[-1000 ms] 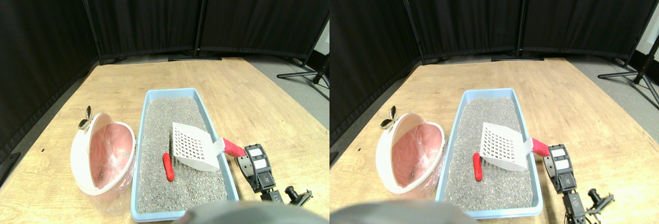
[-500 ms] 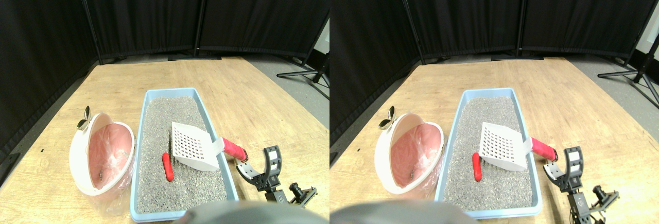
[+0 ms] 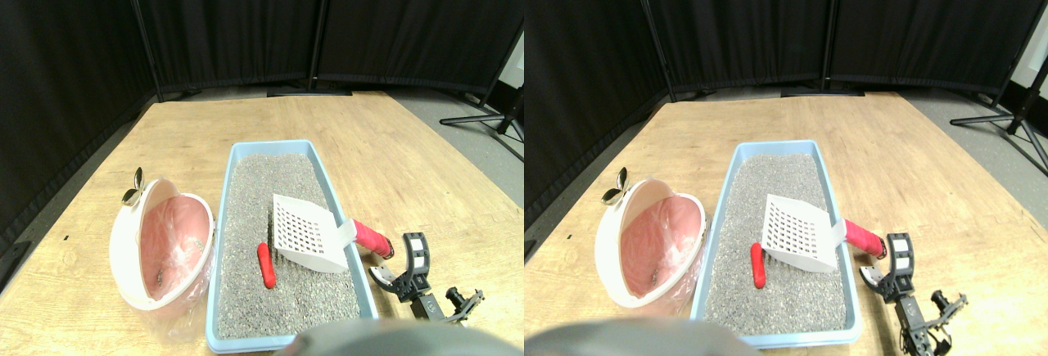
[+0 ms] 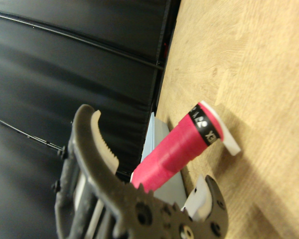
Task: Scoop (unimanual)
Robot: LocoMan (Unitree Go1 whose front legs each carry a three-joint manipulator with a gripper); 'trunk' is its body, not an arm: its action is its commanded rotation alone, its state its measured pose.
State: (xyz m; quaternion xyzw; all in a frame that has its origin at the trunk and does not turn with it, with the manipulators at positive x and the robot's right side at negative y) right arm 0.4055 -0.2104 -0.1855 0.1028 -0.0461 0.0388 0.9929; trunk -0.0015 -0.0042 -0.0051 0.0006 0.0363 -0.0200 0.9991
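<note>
In the forward view, a white slotted scoop (image 3: 307, 235) lies on the grey litter inside a light blue tray (image 3: 348, 217), its pink wrapped handle (image 3: 372, 239) sticking out over the tray's right rim. A small red piece (image 3: 267, 264) lies on the litter just left of the scoop blade, and a pink-lined bin (image 3: 164, 241) stands tilted against the tray's left side. The right gripper (image 3: 399, 264) sits on the wooden table (image 3: 409, 159) just beyond the handle's end, its jaws spread and empty. In the wrist view, the handle (image 4: 177, 152) runs between the two open jaws, its black-banded end cap pointing away, yet neither jaw plainly touches it. The scoop looks like light, stiff plastic, so it should lift easily; the wrapped handle is thick and probably grippy, and is the sensible place to hold, well back from the thin blade. A grip near the cap may let the blade sag or twist when loaded with litter.
</note>
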